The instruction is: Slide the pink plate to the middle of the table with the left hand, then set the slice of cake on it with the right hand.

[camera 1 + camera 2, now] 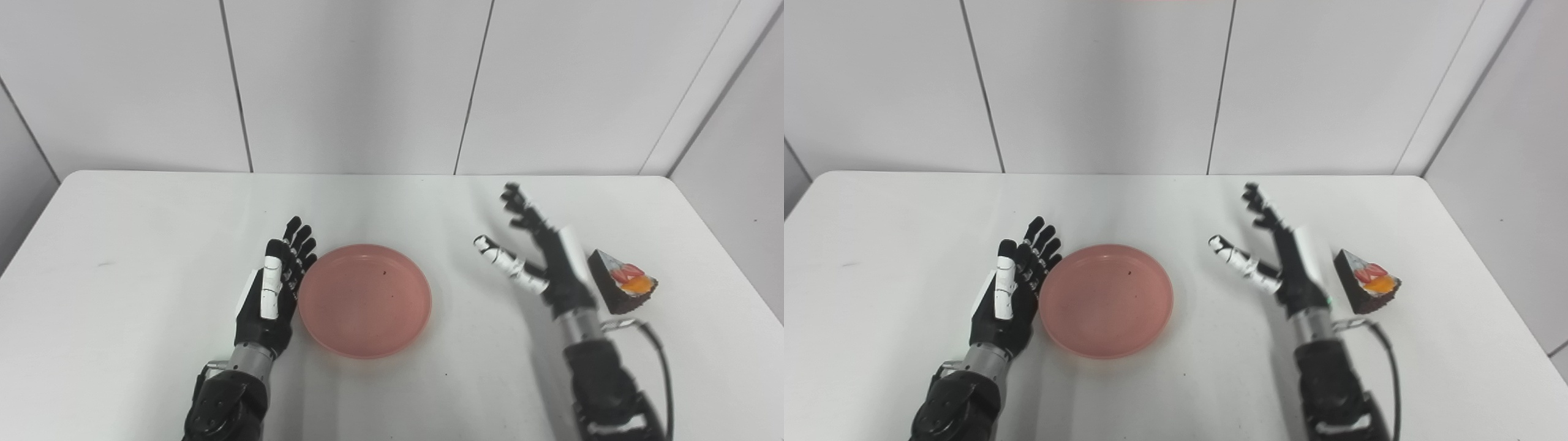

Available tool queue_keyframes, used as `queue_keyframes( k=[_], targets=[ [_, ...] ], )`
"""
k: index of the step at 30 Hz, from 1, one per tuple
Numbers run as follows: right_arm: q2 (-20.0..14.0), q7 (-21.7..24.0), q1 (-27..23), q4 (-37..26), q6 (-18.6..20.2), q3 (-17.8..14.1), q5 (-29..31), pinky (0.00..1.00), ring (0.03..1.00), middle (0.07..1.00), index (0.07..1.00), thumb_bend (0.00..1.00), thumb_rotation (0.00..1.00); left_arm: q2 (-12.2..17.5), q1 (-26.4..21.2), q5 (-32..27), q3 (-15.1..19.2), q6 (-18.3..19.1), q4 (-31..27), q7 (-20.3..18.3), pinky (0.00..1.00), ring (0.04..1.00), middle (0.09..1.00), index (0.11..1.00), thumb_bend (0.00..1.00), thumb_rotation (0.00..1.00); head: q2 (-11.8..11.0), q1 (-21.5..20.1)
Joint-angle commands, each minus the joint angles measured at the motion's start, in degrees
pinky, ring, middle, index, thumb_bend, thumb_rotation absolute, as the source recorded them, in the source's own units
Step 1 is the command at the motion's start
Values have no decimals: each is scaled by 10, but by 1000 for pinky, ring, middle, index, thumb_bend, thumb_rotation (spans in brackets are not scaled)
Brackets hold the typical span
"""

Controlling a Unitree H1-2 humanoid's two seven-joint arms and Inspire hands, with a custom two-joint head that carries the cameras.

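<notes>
White table [122,294] filling the lower frame, grey panelled wall [355,79] running behind, pink plate [365,300] sitting centre, left hand [272,294] resting spread beside it, right hand [539,257] hovering wide, slice of cake [621,282] lying right, both holding nothing.

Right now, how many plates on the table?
1. The pink plate lies near the table's middle, against the left hand. The slice of cake sits bare on the table right of the right hand. Nothing looks hidden.

Bare counter [153,257] lies left of my left robot hand [272,294]; pink plate [365,300] touches its right side. My right robot hand [539,263] stands between plate and cake slice [621,282].
</notes>
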Motion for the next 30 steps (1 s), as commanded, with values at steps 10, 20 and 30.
queue_keyframes(
  k=[10, 20, 30],
  targets=[
    [-127, 91, -39, -117, 242, -24, -115, 737, 846, 870, 872, 736, 414, 15, 3, 8, -3, -12, 34, -8, 972, 982, 978, 986, 765, 1000, 10, -42],
    [-125, 161, -48, -111, 262, -75, -211, 665, 825, 873, 864, 822, 320, 39, 1, -5, 0, 4, 26, -25, 967, 976, 974, 975, 758, 1000, 4, -114],
    [-100, 309, -56, -82, 263, -108, -350, 680, 869, 916, 869, 887, 306, 52, -2, -26, 13, 1, 39, -48, 975, 983, 980, 977, 773, 1000, 6, -133]
  ],
)
